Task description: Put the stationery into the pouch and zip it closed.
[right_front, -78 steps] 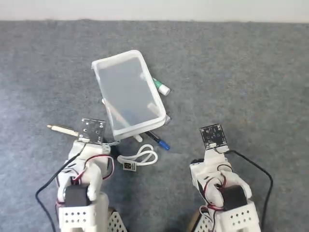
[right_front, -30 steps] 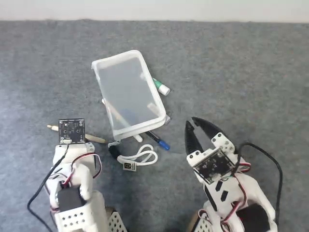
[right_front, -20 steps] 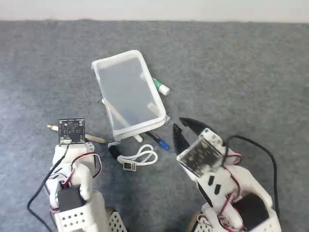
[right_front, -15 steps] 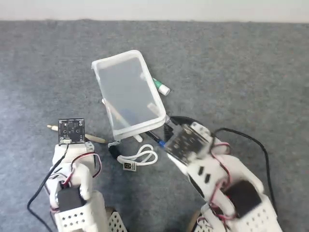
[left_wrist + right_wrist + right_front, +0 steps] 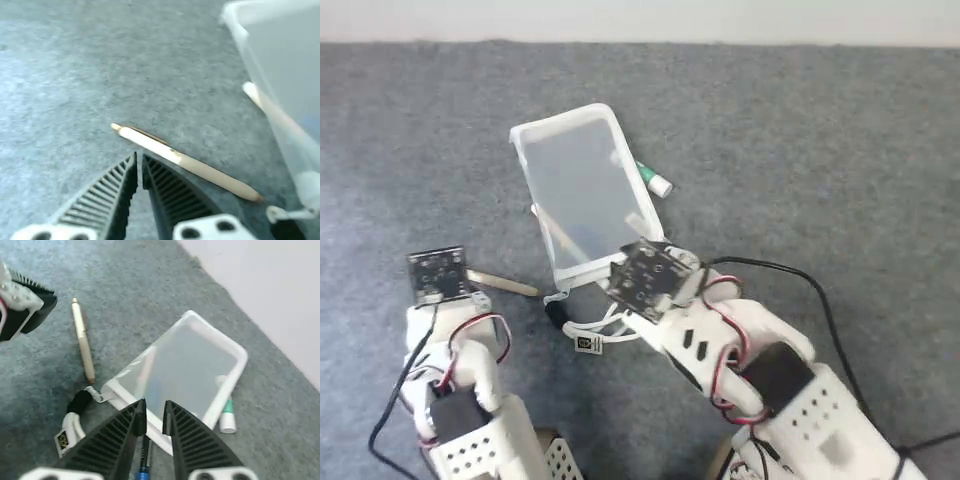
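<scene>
On the table (image 5: 840, 150) the pouch (image 5: 582, 185) lies near centre, with packing and zipping seemingly all ahead. The right pincer (image 5: 154, 415), narrowly apart, hangs over a blue pen (image 5: 144, 457) at the pouch's 5 o'clock. The left pincer (image 5: 139, 162), together, hovers by a beige pen (image 5: 185, 162) at 8 o'clock.

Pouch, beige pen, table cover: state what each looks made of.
The pouch looks like soft frosted translucent plastic with white edging: shapes show faintly through it. The beige pen seems smooth plastic with a satin finish, though painted metal is possible. The table cover looks like matte grey felt or low-pile carpet, with a fuzzy, mottled fibre texture.
</scene>
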`<action>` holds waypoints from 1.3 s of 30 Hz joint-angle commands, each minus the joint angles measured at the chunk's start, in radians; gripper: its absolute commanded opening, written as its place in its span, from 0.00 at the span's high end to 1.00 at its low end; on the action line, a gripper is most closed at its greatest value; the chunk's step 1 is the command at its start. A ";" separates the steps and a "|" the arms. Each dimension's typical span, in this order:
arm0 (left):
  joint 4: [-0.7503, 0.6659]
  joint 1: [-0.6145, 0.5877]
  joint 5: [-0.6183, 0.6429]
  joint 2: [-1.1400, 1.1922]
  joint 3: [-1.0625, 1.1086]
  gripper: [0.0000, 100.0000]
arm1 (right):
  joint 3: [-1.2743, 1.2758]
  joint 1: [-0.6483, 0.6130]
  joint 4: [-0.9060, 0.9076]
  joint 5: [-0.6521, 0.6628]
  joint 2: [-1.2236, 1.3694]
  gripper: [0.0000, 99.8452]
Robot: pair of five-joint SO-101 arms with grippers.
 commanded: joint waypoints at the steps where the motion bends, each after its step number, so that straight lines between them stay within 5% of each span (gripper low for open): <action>1: -0.038 -0.037 -0.003 -0.018 -0.062 0.99 | -0.057 -0.048 -0.045 -0.044 0.108 0.93; 22: -0.080 -0.107 -0.002 -0.018 -0.062 0.99 | -0.124 -0.156 -0.205 -0.049 0.673 0.88; 39: -0.080 -0.106 -0.002 -0.018 -0.062 0.99 | -0.124 -0.216 -0.189 -0.051 0.710 0.80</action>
